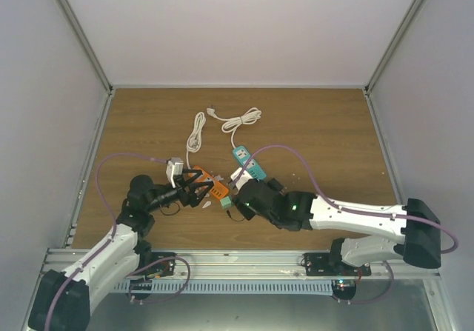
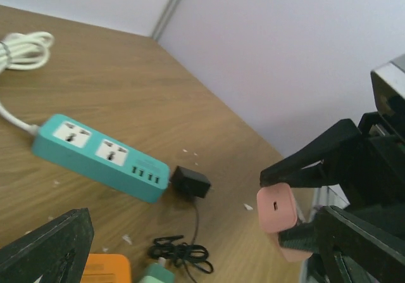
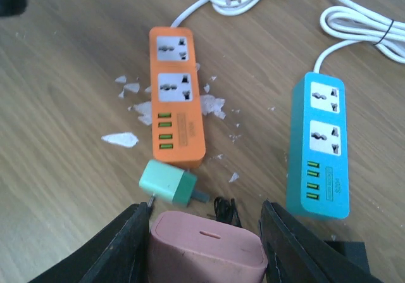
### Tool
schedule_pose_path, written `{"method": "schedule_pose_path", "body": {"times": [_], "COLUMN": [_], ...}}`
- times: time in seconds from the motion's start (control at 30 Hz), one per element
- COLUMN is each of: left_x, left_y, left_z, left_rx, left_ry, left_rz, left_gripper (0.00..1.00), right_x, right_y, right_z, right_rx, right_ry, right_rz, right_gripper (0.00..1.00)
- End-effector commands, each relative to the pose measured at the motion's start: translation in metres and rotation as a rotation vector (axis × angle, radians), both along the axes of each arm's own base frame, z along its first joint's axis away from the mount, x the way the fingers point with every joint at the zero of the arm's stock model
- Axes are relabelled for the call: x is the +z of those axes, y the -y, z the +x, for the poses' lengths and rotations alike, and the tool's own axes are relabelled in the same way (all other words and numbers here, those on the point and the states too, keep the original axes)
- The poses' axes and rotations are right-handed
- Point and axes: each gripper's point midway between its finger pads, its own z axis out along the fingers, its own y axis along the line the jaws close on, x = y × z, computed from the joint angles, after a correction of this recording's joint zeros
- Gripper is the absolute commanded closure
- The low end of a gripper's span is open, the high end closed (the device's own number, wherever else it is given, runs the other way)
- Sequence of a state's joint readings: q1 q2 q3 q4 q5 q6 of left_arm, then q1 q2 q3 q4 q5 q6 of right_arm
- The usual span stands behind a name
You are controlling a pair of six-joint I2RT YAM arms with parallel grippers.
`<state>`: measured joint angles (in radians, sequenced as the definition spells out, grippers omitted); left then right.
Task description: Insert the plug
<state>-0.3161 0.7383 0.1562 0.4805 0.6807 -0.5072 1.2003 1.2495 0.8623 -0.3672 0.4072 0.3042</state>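
Wood-grain tabletop (image 1: 333, 124) carries the teal power strip (image 2: 95, 156), with both arms gathered off its USB end: the left end effector (image 1: 198, 190) spread wide and empty, the right end effector (image 3: 205, 238) pinching a pink block (image 2: 276, 208). The small black plug (image 2: 191, 182) lies just beside that same end, roughly continuing the strip's long axis, nearer the right arm.

Lab rig: white enclosure walls (image 1: 222, 20), wooden tabletop (image 1: 318, 131)

Even soft light, faint shadows, slight blur
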Motion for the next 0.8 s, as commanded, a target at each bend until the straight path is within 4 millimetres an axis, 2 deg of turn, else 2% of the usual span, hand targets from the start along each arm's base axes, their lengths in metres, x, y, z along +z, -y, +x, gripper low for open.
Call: {"method": "schedule_pose_path", "body": {"times": [0.0, 0.3, 0.47, 0.77], "left_x": [0.028, 0.022, 0.016, 0.014], "left_y": [0.020, 0.070, 0.085, 0.094], "left_z": [-0.015, -0.044, -0.051, -0.058], "left_rx": [-0.138, -0.384, -0.475, -0.528], "left_ry": [0.075, 0.069, 0.060, 0.069], "left_rz": [-0.034, 0.027, 0.044, 0.053], "left_gripper": [0.01, 0.02, 0.08, 0.07], "right_x": [0.011, 0.032, 0.047, 0.033], "right_y": [0.010, 0.026, 0.024, 0.008], "right_z": [-0.011, -0.027, -0.040, -0.057], "right_rx": [-0.036, -0.004, 0.042, 0.134], "right_ry": [0.064, 0.064, 0.073, 0.044], "right_rz": [-0.069, -0.095, -0.063, -0.116], "right_gripper": [1.00, 0.99, 0.99, 0.99]}}
